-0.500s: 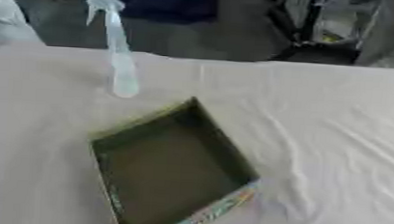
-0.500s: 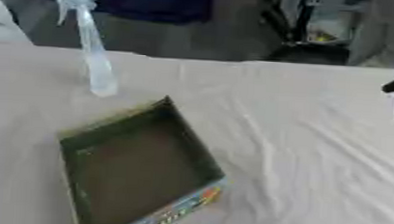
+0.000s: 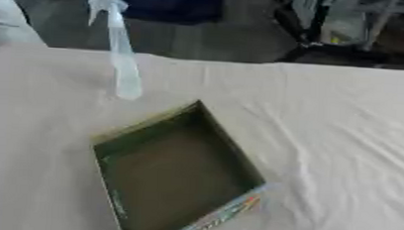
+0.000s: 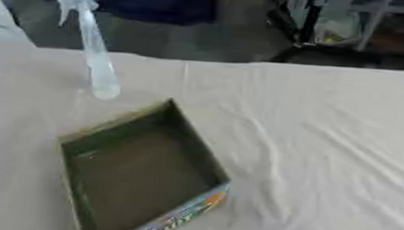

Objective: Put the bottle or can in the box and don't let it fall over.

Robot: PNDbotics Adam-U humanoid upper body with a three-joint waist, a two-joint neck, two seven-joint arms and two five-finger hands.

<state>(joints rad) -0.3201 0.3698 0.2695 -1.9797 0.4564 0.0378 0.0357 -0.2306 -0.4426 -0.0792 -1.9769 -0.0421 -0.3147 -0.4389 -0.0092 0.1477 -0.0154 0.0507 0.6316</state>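
- Bottle [image 3: 121,58]: a tall, slim, clear spray bottle with a pale trigger head stands upright on the bench [image 3: 344,124], near the far edge and toward the far left corner.
- Its base rests on the cloth; its trigger head rises past the far edge of the bench against the dark background.
- Box [image 3: 172,172]: an open, shallow cardboard box lies nearer the front edge, left of the middle, turned askew so that one side wall faces the bottle.
- Inner walls of the box look dark green and its floor a dull brown; nothing shows inside it.
- The near right outer wall [image 4: 183,215] carries bright printed colours, too blurred to read.
- Bottle and box are apart: the bottle stands outside the box, just beyond its far left wall, with a strip of bare cloth between them.
- A light beige cloth with soft creases, most of them on the right side, covers the bench.
- Neither hand shows in either eye view, so whether the fingers are released, clenched or grasping cannot be told.
- Beyond the far edge are dark, blurred shapes that cannot be made out.
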